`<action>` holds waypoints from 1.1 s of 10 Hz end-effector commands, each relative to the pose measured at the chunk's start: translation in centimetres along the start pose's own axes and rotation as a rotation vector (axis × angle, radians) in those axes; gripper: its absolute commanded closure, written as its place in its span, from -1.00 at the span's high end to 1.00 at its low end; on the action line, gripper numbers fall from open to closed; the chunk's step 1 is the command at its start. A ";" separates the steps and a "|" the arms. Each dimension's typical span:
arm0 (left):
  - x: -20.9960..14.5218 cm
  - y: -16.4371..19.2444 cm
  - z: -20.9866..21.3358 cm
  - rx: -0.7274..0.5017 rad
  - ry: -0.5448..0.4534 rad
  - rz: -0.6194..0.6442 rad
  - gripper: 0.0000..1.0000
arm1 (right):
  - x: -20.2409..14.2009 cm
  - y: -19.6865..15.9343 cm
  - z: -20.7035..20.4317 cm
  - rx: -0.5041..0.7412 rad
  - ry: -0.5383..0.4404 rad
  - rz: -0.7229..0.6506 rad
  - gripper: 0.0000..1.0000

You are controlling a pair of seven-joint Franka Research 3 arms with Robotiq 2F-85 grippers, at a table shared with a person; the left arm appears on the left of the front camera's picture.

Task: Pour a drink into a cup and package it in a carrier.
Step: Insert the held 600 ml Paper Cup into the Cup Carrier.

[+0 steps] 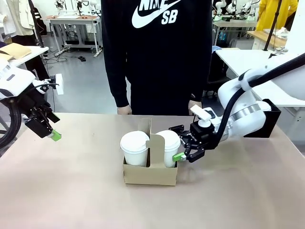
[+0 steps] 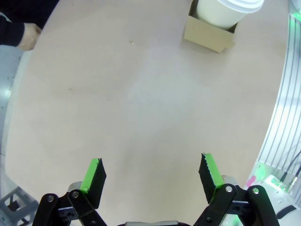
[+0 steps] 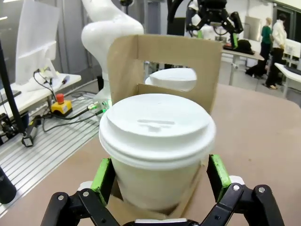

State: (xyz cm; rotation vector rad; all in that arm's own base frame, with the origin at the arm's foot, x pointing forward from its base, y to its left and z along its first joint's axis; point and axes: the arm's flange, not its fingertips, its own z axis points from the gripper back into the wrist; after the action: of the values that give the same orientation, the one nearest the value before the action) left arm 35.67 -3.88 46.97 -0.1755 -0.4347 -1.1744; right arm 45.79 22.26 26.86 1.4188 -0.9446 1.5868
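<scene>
Two white lidded cups, one carrier, two grippers, one person; the brown cardboard carrier sits mid-table with its tall handle panel upright between the slots; left cup in the slot on the robot's left, right cup in the slot on the robot's right, both upright, lids on.

Right gripper reaches in low from the right, level with the right cup and the carrier's right edge; in the right wrist view the right gripper has jaws spread wide, one green pad on each side of the right cup; pads just beside the cup wall, contact cannot be told; the carrier handle panel stands behind that cup, the second lid seen through its cut-out.

Left gripper hangs over the table's left edge, well apart from the carrier; in the left wrist view the left gripper has jaws wide apart, nothing between them, bare table below; carrier corner and one cup at the top edge.

Person stands at the far side, dark sweatshirt, both hands at the table's far edge.
</scene>
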 end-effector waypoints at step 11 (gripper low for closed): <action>0.1 0.0 0.1 0.001 -0.010 0.005 1.00 | 7.8 19.0 20.1 -0.923 0.296 -0.516 1.00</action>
State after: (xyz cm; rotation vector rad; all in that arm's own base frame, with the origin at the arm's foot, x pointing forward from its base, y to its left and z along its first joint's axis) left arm 35.67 -3.89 47.00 -0.1729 -0.4343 -1.1742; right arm 38.32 -4.94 36.31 0.6588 -0.8906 0.7644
